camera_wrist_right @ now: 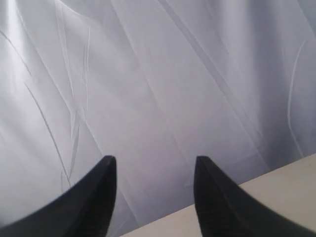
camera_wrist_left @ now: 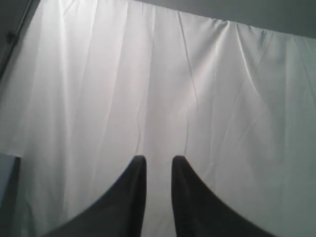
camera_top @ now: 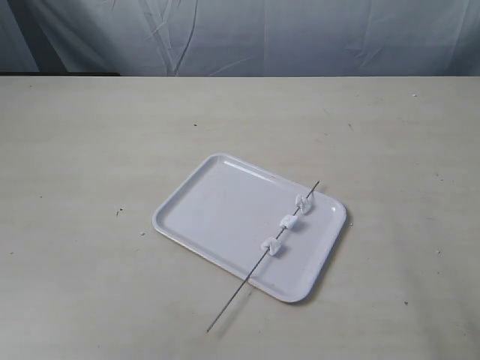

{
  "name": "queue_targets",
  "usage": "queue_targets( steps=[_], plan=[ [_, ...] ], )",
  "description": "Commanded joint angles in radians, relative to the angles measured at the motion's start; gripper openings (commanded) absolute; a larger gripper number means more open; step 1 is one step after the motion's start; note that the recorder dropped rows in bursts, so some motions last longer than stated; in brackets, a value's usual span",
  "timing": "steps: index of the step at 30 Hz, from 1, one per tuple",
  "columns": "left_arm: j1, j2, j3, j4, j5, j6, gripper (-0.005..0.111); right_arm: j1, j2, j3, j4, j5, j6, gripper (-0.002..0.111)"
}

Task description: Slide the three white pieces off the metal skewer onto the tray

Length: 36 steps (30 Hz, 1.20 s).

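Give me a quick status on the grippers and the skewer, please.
Left gripper narrowly open, right gripper half open, both empty. Skewer lies across tray, three pieces threaded. No obstruction seen.

A creased white cloth backdrop (camera_top: 300, 37) is hanging behind my pale beige tabletop (camera_top: 75, 150), catching soft, even light.

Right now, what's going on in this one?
Nothing is being handled. The metal skewer lies diagonally across the tray, the three white pieces still threaded on it, one end poking out over the table. The left tool and right tool face a white curtain, both open and empty.
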Motion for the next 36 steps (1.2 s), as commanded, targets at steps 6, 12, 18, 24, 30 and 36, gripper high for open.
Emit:
queue_targets(
  steps=[6,12,18,24,30,36],
  plan=[
    [0.003,0.096,-0.007,0.404,-0.133,-0.538,0.034,0.002,-0.005,0.002,0.142,0.012,0.095,0.047],
    [-0.009,0.359,-0.213,0.943,-0.162,-0.897,0.034,0.002,-0.005,-0.047,0.137,0.299,0.155,0.047],
    [-0.047,0.727,-0.35,1.377,-0.262,-1.201,0.034,0.002,0.117,-0.16,0.202,0.554,0.021,0.047],
    [-0.105,1.058,-0.399,1.532,-0.392,-1.302,0.034,0.002,0.368,-0.282,0.446,0.688,-0.311,0.047],
    [-0.321,1.172,-0.409,1.532,-0.111,-1.223,0.034,0.002,0.703,-0.4,0.46,0.811,-0.405,0.047],
    [-0.464,1.267,-0.409,1.532,-0.032,-1.221,0.034,0.002,0.935,-0.497,0.505,0.908,-0.502,0.047]
  ],
)
